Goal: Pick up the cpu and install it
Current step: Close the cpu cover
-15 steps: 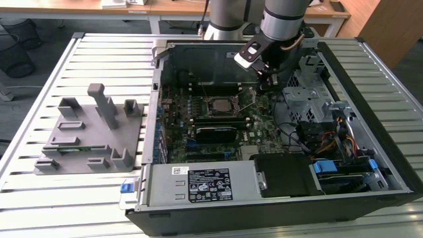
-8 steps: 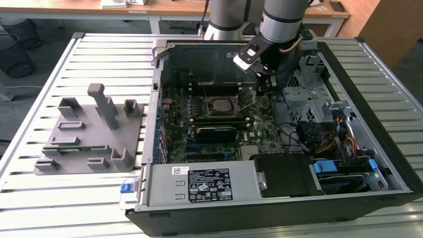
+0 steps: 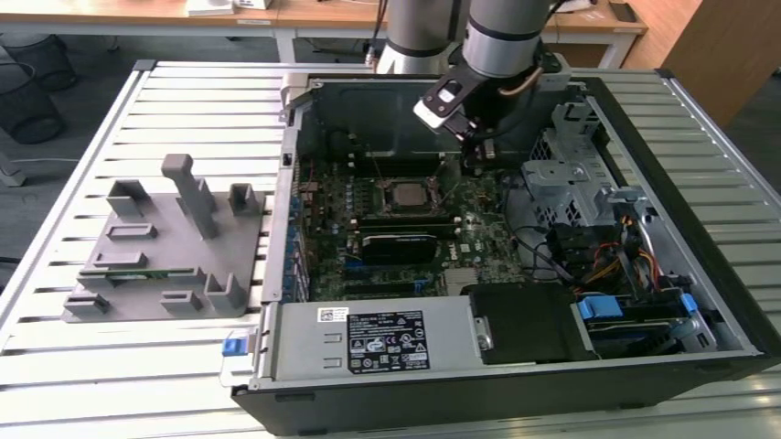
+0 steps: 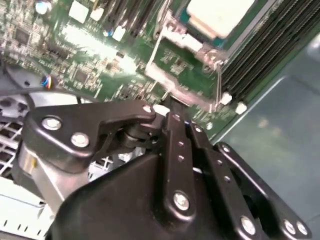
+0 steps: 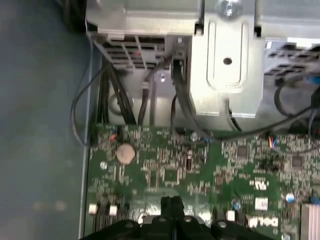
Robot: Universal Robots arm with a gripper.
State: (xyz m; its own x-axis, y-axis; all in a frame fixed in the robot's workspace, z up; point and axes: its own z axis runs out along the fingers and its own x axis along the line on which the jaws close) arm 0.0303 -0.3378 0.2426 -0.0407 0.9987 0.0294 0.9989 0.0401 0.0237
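Cpu [image 3: 407,194] sat in the socket [image 3: 382,196] on the motherboard [image 5: 165,172]. The gripper [image 5: 172,201] had its fingers pressed together, holding nothing, with the tip just beside the wire lever [image 4: 218,82]. You did best to keep that closed tip low and clear of the chip. The arm [image 3: 500,37] reached steeply down into the case [image 3: 488,393], gripper pointing straight down.

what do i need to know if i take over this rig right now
gripper: shut, empty, tips low over the motherboard beside the cpu's seat.
cpu: lying in its seat on the board, pale top up, clear of the gripper.
done: picked and set in place, by the look of it.
left: the metal frame next to it looks swung open, so clamping seems undone.
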